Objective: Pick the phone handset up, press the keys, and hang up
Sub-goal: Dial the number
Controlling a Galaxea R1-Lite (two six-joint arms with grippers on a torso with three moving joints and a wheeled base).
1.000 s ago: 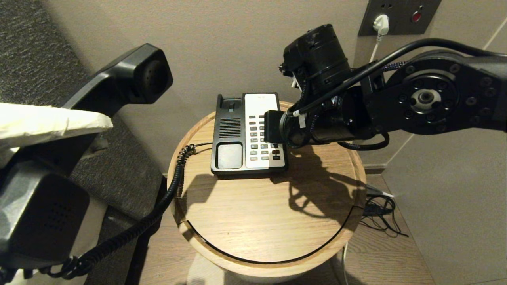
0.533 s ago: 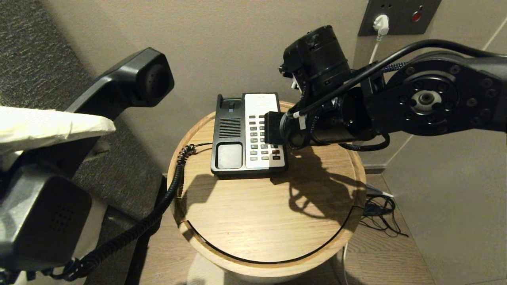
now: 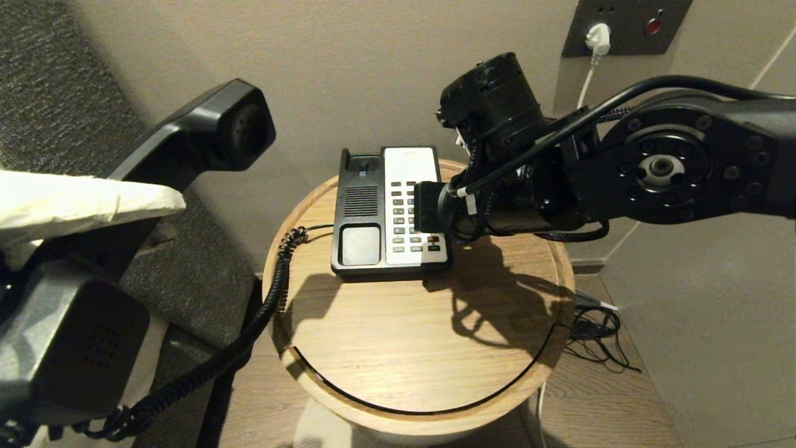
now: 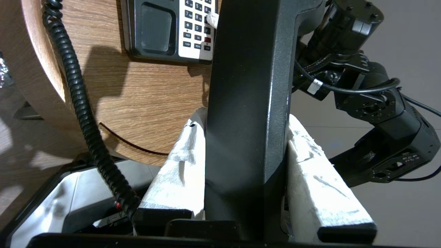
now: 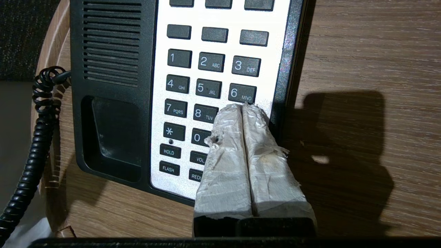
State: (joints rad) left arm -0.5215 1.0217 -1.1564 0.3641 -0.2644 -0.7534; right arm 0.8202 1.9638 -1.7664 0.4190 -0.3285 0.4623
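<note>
The right gripper has its taped fingers pressed together into one blunt tip, resting on the keys just below the 6, apparently so that only a single button gets pushed. The phone base sits near the round table's far edge. The left gripper is clamped on the phone handset, holding it raised beyond the table's left edge, likely to keep the keypad clear. The coiled cord trails over that edge.
</note>
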